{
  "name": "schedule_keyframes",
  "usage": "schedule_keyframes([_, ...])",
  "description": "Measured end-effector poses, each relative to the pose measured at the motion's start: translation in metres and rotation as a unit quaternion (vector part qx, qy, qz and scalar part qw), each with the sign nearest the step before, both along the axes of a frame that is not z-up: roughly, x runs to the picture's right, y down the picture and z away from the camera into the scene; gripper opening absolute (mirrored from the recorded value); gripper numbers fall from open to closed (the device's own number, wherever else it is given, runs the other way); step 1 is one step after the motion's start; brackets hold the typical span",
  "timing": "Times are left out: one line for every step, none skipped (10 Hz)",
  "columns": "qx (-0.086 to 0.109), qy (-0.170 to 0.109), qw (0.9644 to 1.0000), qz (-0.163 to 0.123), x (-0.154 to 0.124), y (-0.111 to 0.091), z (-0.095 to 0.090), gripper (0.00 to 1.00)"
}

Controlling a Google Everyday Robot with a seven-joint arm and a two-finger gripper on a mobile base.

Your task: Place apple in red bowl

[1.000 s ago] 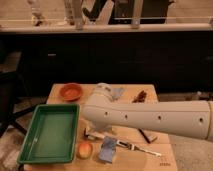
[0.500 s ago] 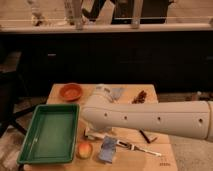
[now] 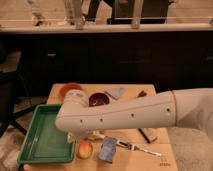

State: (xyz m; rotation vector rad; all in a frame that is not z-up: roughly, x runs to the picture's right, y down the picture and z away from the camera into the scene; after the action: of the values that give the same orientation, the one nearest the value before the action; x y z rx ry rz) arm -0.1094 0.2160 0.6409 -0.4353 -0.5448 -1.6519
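The apple (image 3: 84, 149), reddish-orange and yellow, lies on the wooden table (image 3: 130, 162) near its front edge, just right of the green tray (image 3: 44, 134). The red bowl (image 3: 69, 89) stands at the table's back left, partly behind my arm. My white arm (image 3: 125, 115) reaches in from the right, with its elbow over the tray's back right corner. My gripper (image 3: 90, 135) hangs under the forearm, just above and slightly right of the apple, mostly hidden by the arm.
A darker maroon bowl (image 3: 99, 99) stands right of the red bowl. A blue packet (image 3: 107, 149) and a white utensil (image 3: 141, 149) lie right of the apple. A grey-blue cloth (image 3: 116, 92) and a small brown item (image 3: 142, 93) lie at the back.
My arm has swung to the left and a little lower, so its elbow now reaches over the tray's corner. The maroon bowl has come into view. The apple has not moved.
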Motion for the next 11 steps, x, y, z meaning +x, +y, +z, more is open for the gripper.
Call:
schedule_keyframes([-0.003,-0.003,1.0,-0.006,-0.009,0.005,0.002,0.8])
schedule_keyframes([-0.004,-0.011,0.9999,-0.008,-0.019,0.012,0.007,0.8])
schedule_keyframes([-0.006,-0.011,0.9999,-0.009,-0.021,0.02,0.015,0.8])
schedule_keyframes([-0.008,-0.012,0.9999,-0.005,-0.022,0.027,0.022,0.8])
schedule_keyframes([-0.009,-0.011,0.9999,-0.001,-0.022,0.031,0.027,0.8])
schedule_keyframes([-0.011,-0.01,0.9999,0.003,-0.021,0.034,0.029,0.8])
schedule_keyframes([-0.012,-0.008,0.9999,0.006,-0.019,0.038,0.03,0.8])
schedule_keyframes([-0.013,-0.008,0.9999,0.008,-0.017,0.04,0.031,0.8])
schedule_keyframes([-0.015,-0.008,0.9998,0.011,-0.014,0.044,0.032,0.8])
schedule_keyframes([-0.016,-0.009,0.9998,0.012,-0.012,0.047,0.033,0.8])
schedule_keyframes([-0.018,-0.009,0.9997,0.013,-0.01,0.049,0.034,0.8])
